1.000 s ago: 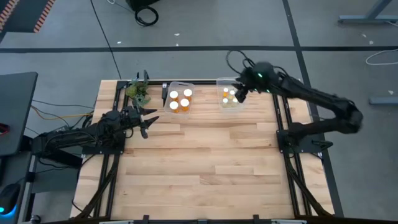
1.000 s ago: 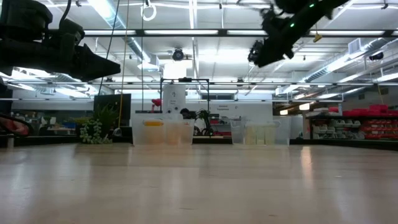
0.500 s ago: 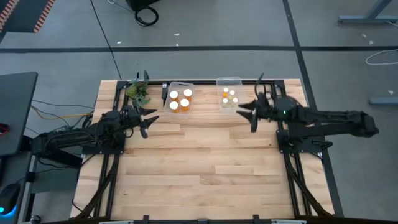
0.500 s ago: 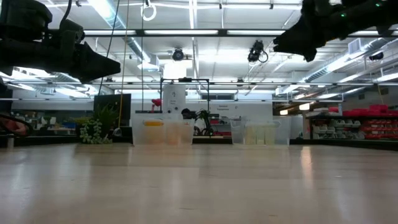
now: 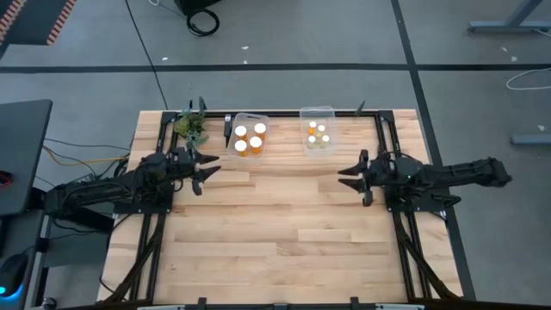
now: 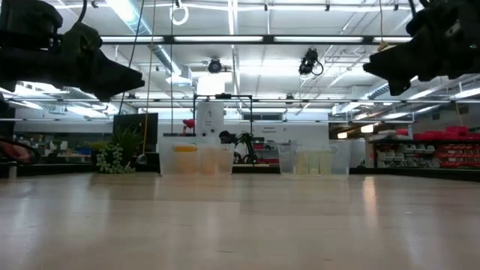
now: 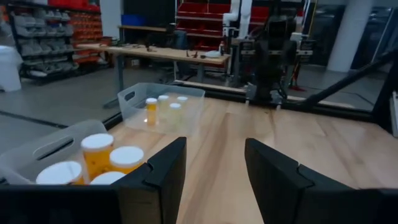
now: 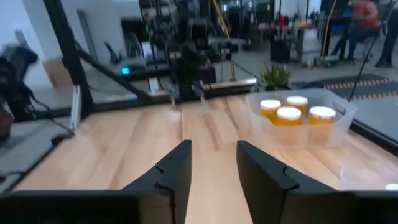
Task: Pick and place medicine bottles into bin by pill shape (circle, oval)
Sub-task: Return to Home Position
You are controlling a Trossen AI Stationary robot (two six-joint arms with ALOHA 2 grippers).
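Observation:
Several orange medicine bottles with wide white caps [image 5: 249,138] stand upright in a clear bin [image 5: 250,116] at the table's far side. Several smaller bottles [image 5: 318,132] stand in a second clear bin [image 5: 317,110] to its right. My left gripper [image 5: 202,172] is open and empty above the table, just near and left of the first bin. My right gripper [image 5: 351,176] is open and empty above the table's right part, pointing toward the left. The left wrist view shows both bins [image 7: 56,146] [image 7: 163,93]. The right wrist view shows the wide-capped bottles [image 8: 290,115].
A small green plant-like object [image 5: 191,127] stands at the far left corner, left of the first bin. Dark frame rails [image 5: 386,164] run along both side edges. Bare wooden tabletop [image 5: 275,232] spreads over the middle and near half.
My right gripper has gone from above the right bin toward the table's near and right edges and down, and has turned so that it points level toward the left. It carries nothing. The bottles and bins have stayed in place.

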